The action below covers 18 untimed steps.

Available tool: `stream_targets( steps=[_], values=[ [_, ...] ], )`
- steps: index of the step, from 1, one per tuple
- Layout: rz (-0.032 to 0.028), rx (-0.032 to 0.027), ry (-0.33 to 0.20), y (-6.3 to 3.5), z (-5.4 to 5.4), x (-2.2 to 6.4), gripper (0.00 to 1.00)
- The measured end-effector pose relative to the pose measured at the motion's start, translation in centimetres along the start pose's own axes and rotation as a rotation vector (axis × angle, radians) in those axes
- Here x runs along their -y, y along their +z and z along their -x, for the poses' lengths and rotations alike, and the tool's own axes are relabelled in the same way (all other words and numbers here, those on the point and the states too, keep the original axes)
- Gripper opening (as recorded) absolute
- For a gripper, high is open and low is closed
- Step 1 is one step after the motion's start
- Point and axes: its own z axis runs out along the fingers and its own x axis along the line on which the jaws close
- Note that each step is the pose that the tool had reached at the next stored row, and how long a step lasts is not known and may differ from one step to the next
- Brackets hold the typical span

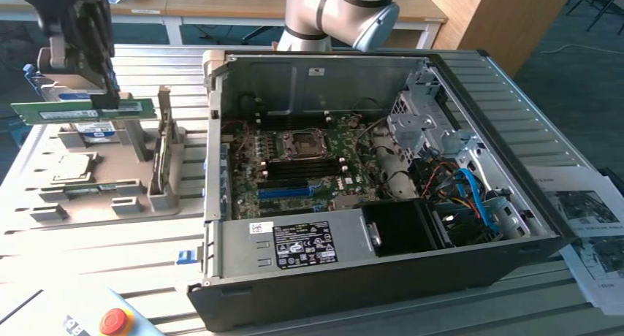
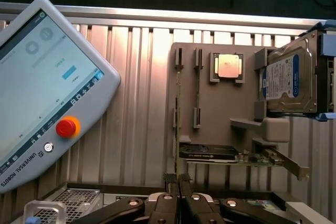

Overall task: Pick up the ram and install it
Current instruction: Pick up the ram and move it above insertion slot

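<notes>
- The ram (image 1: 58,112) is a green stick held level in the air, its long edge horizontal, at the exterior view's left. It is lifted off the grey holder tray (image 1: 98,208) and is outside the computer.
- The pincer (image 1: 105,102) is closed narrow on the ram, gripping it a little off its middle toward the exterior view's right, so more of the stick juts out leftward.
- Just below the ram, at the tray's far end, a hard drive (image 1: 98,131) stands on edge in its cradle (its blue and white label faces the wrist camera).
- Nearer on the tray a square silver processor chip (image 1: 73,166) lies flat, and a second green stick (image 1: 96,186) sits in a slot near it.
- A graphics card (image 1: 168,142) stands upright along the tray's right side, between the tray's other parts and the case.
- The open computer case (image 1: 468,80) lies on its side in the middle of the slatted metal bench (image 1: 98,256), well apart from the ram. Its motherboard (image 1: 332,142) faces up, with black slots and a blue slot (image 1: 288,192) at its near edge.
- A teach pendant (image 2: 42,77) with a red button (image 1: 117,321) lies at the bench's near left corner, and printed sheets (image 1: 585,219) lie at the right.
</notes>
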Motion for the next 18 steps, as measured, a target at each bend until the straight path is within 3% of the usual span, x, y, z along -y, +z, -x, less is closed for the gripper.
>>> stream_targets(
  steps=[10,18],
  values=[
    [0.0,0.0,0.0,-0.09,-0.2,1.78,0.12],
    [0.0,0.0003,0.0,-0.18,-0.5,3.71,0.12]
  ],
)
